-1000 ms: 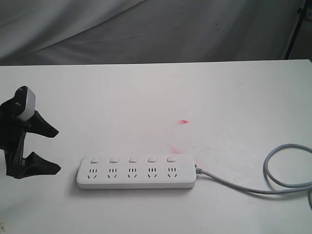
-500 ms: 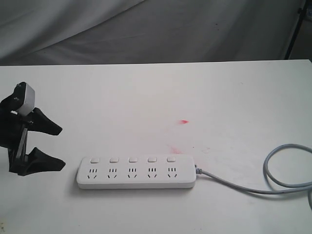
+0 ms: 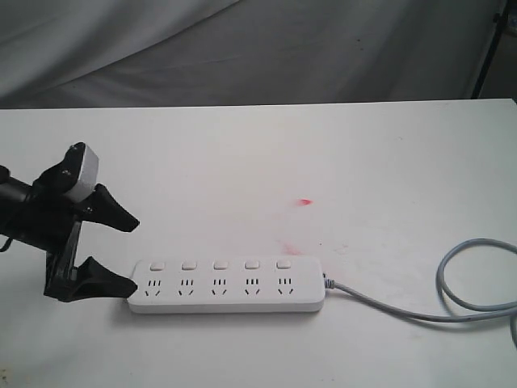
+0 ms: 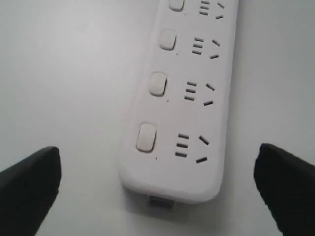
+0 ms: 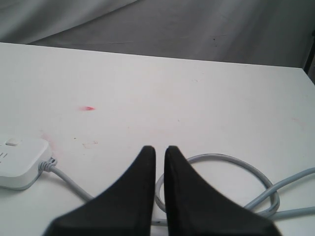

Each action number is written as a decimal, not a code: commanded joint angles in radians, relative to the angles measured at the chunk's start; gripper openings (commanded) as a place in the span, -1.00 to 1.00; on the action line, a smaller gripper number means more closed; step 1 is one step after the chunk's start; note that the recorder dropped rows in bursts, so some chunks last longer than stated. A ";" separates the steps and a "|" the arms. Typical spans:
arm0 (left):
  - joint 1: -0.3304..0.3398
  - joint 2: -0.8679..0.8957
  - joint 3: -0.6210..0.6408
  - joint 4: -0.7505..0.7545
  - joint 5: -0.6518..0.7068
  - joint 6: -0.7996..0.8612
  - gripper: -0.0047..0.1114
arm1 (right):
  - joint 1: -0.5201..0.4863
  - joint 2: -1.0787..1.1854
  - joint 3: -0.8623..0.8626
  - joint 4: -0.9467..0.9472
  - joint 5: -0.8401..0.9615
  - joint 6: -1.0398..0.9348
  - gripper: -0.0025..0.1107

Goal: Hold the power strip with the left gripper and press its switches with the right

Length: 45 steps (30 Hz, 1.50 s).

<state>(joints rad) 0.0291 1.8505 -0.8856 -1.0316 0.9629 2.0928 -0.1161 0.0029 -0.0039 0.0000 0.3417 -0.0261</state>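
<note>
The white power strip [image 3: 226, 285] lies flat near the table's front, its five square switches [image 3: 220, 264] in a row above the sockets. Its grey cable [image 3: 452, 311] loops off to the right. My left gripper [image 3: 133, 255] is open at the strip's left end, one finger behind that end and one in front. In the left wrist view the strip's end [image 4: 197, 118] and nearest switch [image 4: 146, 137] lie between the spread fingers [image 4: 34, 182], untouched. My right gripper [image 5: 160, 150] is shut on nothing above the cable loop [image 5: 221, 160], out of the exterior view.
The white table [image 3: 242, 162] carries a small red mark [image 3: 304, 201] behind the strip. Grey cloth [image 3: 242, 48] hangs behind the far edge. A black stand leg [image 3: 489, 48] shows at the back right corner.
My left gripper has moved right from the table's left edge to the strip's left end, still open. The strip and cable have not moved.
</note>
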 commanded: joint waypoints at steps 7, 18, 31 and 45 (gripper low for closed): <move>-0.088 0.001 0.032 -0.005 -0.141 0.001 0.88 | -0.003 -0.003 0.004 0.000 -0.004 0.000 -0.84; -0.088 0.007 0.038 -0.007 -0.145 0.001 0.88 | -0.003 -0.003 0.004 0.000 -0.004 0.000 -0.84; -0.088 0.086 0.038 0.008 -0.148 0.001 0.88 | -0.003 -0.003 0.004 0.000 -0.004 0.000 -0.84; -0.088 0.086 0.038 -0.022 -0.156 0.001 -0.13 | -0.003 -0.003 0.004 0.000 -0.004 0.000 -0.84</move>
<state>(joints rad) -0.0518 1.9370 -0.8517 -1.0473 0.8091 2.0928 -0.1161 0.0029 -0.0039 0.0000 0.3417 -0.0261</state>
